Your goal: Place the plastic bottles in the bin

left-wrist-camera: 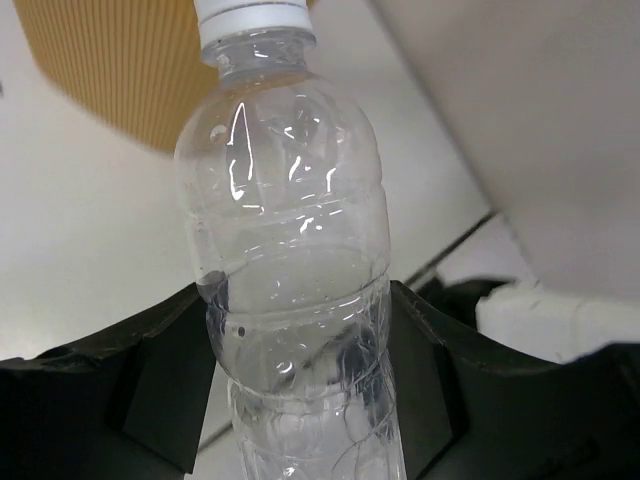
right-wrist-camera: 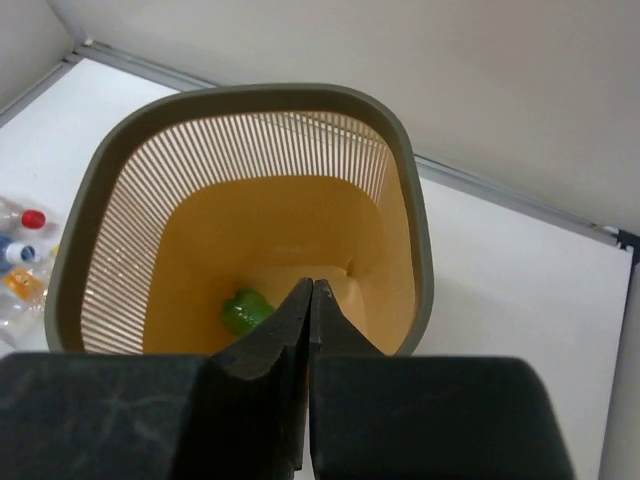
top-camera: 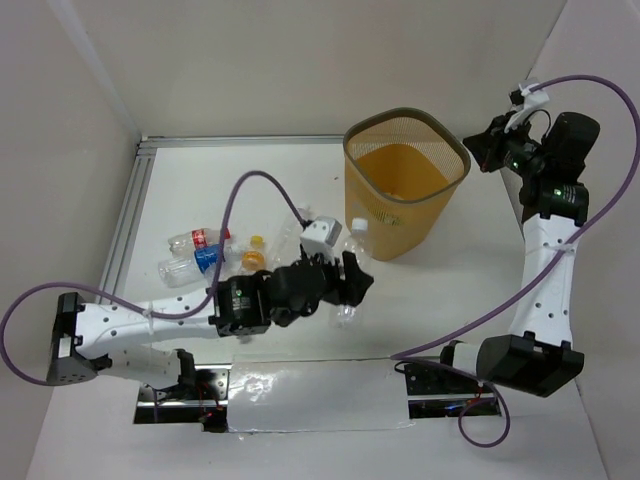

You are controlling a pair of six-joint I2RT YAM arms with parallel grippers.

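Note:
My left gripper is shut on a clear, label-free plastic bottle with a white cap, both pads pressed against its lower body. It holds the bottle just left of the bin's foot. The orange-yellow mesh bin stands at the back right, with a green bottle on its floor. My right gripper hovers above the bin's right rim, shut and empty. Four more bottles lie on the table at the left: red-labelled, blue-labelled, orange-capped and clear.
A metal rail runs along the left and back edges of the white table. Walls close in on three sides. A purple cable loops over the left arm. A reflective strip lies between the arm bases.

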